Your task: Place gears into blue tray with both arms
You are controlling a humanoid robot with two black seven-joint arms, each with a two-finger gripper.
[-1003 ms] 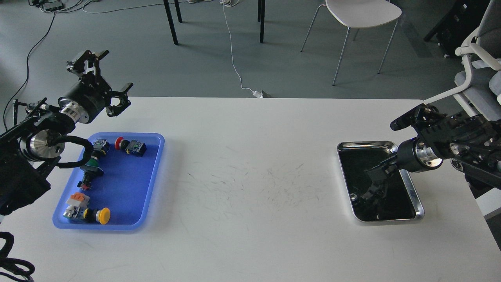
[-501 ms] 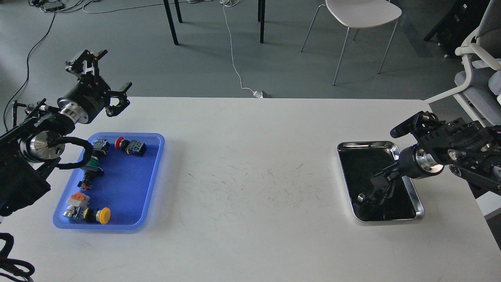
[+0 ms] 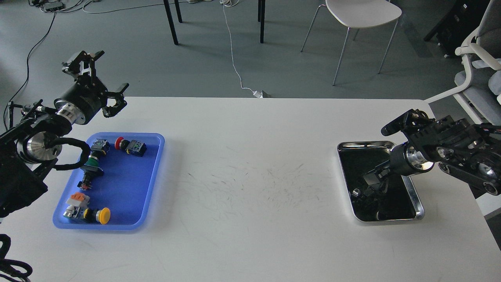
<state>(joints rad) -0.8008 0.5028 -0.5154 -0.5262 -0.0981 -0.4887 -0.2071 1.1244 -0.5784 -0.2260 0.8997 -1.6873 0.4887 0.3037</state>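
The blue tray (image 3: 126, 184) lies at the table's left and holds several coloured-capped push-button switches (image 3: 132, 146). My left gripper (image 3: 113, 69) hangs above and behind the tray's far left corner, open, with nothing between its fingers. My right gripper (image 3: 370, 188) reaches down into the steel tray (image 3: 419, 203) at the right. It is black against the tray's dark inside, so I cannot tell its fingers apart. A tiny round piece with a glint, seemingly a gear (image 3: 356, 192), sits just left of the right gripper's tip. I cannot tell whether it is held.
The table's far edge runs just behind both trays. Its right edge is close to the steel tray. Chairs (image 3: 362, 15) and table legs stand on the floor beyond. Scuffed white tabletop (image 3: 250, 184) spans the gap between the trays.
My right gripper has shifted inside the steel tray, ending a little lower. The left gripper has drifted slightly left, still open.
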